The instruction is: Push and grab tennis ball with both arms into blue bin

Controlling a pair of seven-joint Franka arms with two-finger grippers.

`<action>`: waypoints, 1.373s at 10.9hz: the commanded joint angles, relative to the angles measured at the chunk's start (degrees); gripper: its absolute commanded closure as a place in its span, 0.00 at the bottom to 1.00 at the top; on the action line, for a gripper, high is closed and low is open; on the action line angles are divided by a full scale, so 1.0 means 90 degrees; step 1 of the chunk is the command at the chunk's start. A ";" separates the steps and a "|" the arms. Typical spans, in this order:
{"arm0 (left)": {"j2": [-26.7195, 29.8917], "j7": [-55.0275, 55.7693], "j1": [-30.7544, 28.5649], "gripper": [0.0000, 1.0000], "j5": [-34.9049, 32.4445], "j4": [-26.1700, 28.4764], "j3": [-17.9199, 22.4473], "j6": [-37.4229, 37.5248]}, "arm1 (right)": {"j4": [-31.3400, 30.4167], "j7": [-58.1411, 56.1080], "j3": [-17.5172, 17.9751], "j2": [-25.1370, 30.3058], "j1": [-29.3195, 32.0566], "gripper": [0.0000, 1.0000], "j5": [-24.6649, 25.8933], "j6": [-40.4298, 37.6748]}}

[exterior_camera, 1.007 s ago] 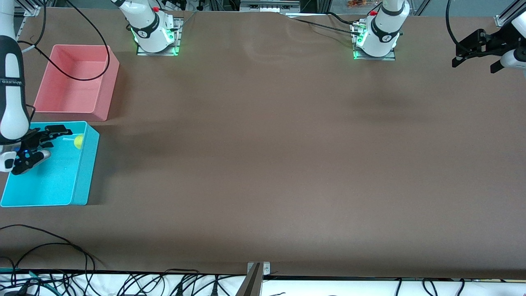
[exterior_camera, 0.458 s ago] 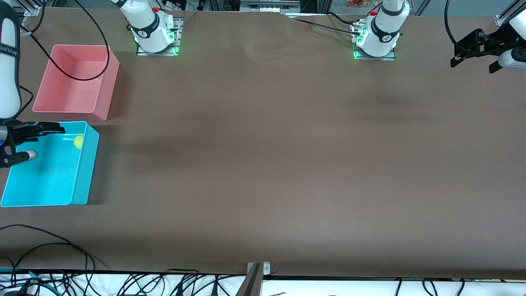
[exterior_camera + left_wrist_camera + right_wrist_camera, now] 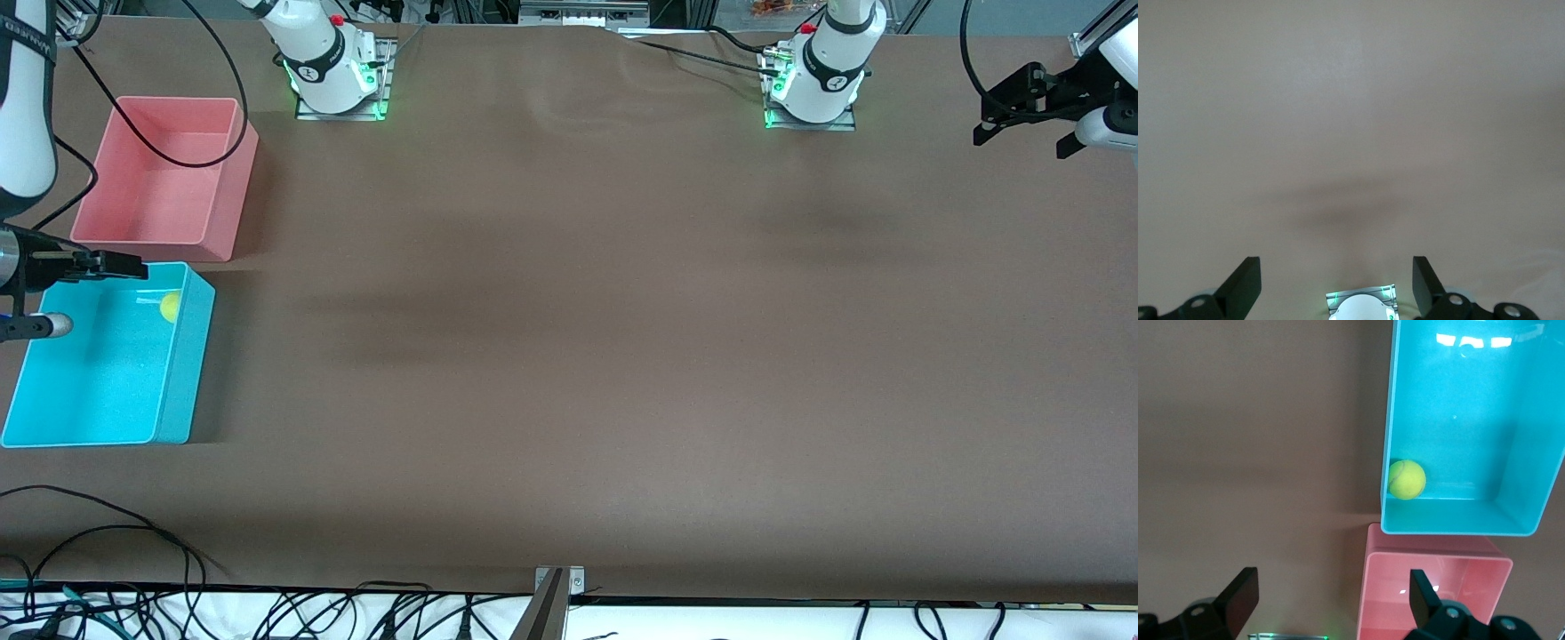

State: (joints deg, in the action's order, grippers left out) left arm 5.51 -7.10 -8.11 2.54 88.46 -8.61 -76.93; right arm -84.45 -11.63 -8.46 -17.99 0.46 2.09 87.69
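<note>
Tennis ball point(image 3: 169, 308) sits inside the blue bin point(image 3: 182, 373), tucked in the corner against the wall toward the left arm's end and the wall next to the pink bin point(image 3: 227, 187); nothing touches it. Right gripper point(image 3: 62, 293) hangs up over the blue bin's outer edge at the right arm's end of the table point(image 3: 578, 356), fingers point(image 3: 111, 264) spread apart, empty. Left gripper point(image 3: 1031, 111) is up over the left arm's end of the table, fingers apart, holding nothing, well apart from both bins. Pink bin is farther from the front camera than the blue bin, just beside it.
</note>
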 commanded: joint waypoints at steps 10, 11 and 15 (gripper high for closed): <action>-0.0095 0.0037 0.0042 0.00 -0.0350 -0.0181 -0.0107 0.0071 | -0.1888 0.2530 0.0587 0.2395 -0.0139 0.00 -0.0144 0.0982; -0.0104 0.0047 0.0062 0.00 -0.0341 -0.0181 -0.0117 0.0071 | -0.2331 0.2610 0.0781 0.2593 -0.0139 0.00 -0.0154 0.1482; -0.0095 0.0047 0.0101 0.00 -0.0340 -0.0181 -0.0117 0.0081 | -0.2325 0.2563 0.0842 0.2662 -0.0139 0.00 -0.0163 0.1555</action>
State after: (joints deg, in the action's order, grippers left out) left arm 5.38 -7.10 -7.69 0.92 88.45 -9.52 -76.93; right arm -103.62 11.67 -0.70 3.12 -0.94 1.22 100.64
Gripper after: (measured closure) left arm 0.000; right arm 0.000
